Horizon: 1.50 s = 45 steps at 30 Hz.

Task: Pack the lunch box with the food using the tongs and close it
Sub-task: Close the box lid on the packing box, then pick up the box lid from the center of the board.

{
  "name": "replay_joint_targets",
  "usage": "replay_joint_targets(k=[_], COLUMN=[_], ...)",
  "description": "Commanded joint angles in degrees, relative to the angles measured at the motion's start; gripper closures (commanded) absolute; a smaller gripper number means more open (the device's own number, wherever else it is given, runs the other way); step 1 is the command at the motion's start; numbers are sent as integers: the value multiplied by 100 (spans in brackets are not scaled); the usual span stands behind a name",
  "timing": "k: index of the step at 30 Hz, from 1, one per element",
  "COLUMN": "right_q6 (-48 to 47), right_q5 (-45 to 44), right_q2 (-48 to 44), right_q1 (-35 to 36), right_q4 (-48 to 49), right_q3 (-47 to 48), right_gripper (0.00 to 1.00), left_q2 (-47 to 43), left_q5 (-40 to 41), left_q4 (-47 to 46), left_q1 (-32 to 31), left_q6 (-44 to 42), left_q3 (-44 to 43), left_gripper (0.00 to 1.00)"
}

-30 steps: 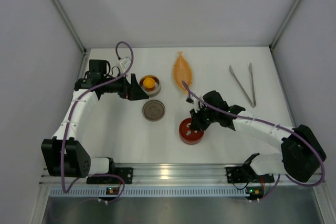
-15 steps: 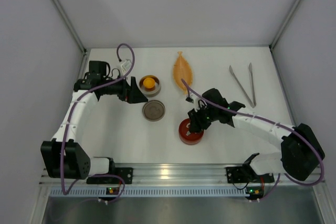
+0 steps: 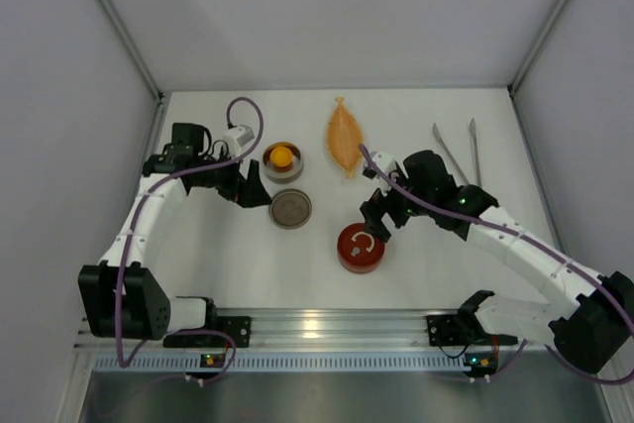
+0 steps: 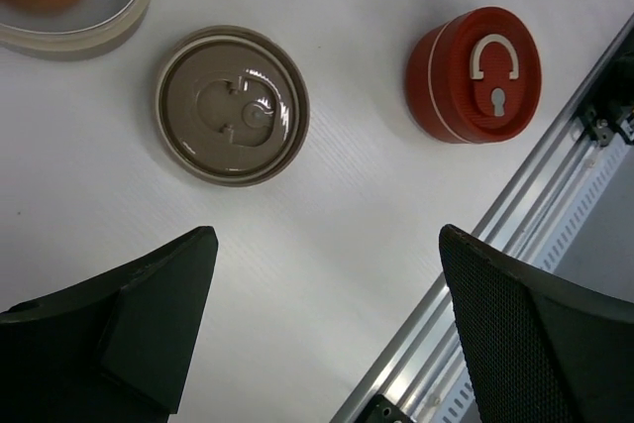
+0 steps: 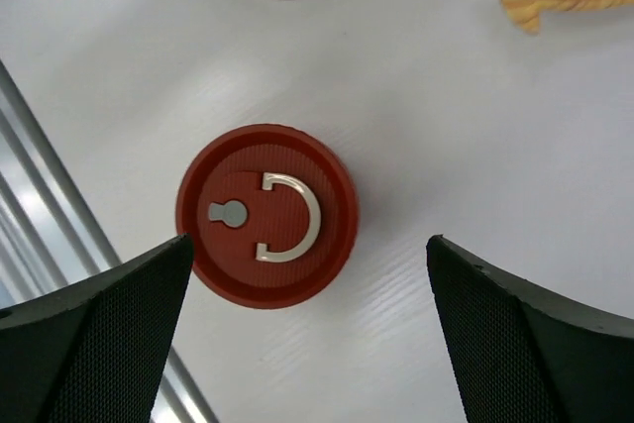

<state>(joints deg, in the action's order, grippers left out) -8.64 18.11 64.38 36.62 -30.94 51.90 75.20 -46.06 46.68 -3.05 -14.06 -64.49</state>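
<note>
**Hovering wide over the red tin while the tongs lie free**

The right gripper [image 5: 307,240] hangs above the red tin [image 5: 267,215] with its fingers [image 5: 94,344] spread wide, one on either side of the tin and touching nothing. The red tin stands shut on the white table [image 3: 218,245], its lid showing a pale C-shaped handle. The tongs [image 3: 475,151] lie flat on the table well to the right of the red tin and farther back. Neither gripper holds them; their two arms splay apart at the far end and draw together toward the near end, partly hidden by the right arm.

The brown lid [image 4: 232,104] lies just left of the red tin. Beyond it sits the open steel tin [image 3: 283,160] with one orange-yellow piece of food [image 3: 282,156] inside. The left gripper [image 4: 327,235] hovers left of the red tin, fingers set wide. The orange leaf-shaped dish [image 3: 345,135] lies behind the red tin.
</note>
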Motion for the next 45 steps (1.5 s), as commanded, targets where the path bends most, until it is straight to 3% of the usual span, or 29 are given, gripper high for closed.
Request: replay_joint_targets(k=[1, 7, 11, 14, 18, 24, 35, 45], right_q6=[-1127, -1649, -1544, -1342, -1289, -1271, -1263, -1245], right_q5=[-438, -178, 666, 896, 1344, 1889, 2179, 2329], right_q2=[-258, -506, -295, -189, -294, -303, -242, -189], right_q1=[-94, -611, -1209, -1631, -2413, -3327, -3601, -3609], right_q4=[-351, -552, -799, -747, -606, -659, -721, -694], right_q3=[391, 645, 804, 752, 558, 558, 558, 567], right_gripper=[1, 1, 1, 1, 1, 1, 1, 1], left_q2=[29, 135, 302, 600, 978, 1540, 2077, 2025], left_q5=[352, 1520, 2057, 2260, 1891, 1969, 2321, 2664], left_q4=[315, 562, 106, -211, -360, -624, -1257, -1442], left_q1=[-46, -1038, -2074, -2357, -2428, -2648, -2833, -3272], left_q6=[-1086, -2565, -2899, -3110, -3681, -4051, -3999, -3893], left_q3=[-46, 120, 288, 218, 130, 121, 481, 981], left_gripper=[2, 3, 11, 23, 41, 49, 53, 62])
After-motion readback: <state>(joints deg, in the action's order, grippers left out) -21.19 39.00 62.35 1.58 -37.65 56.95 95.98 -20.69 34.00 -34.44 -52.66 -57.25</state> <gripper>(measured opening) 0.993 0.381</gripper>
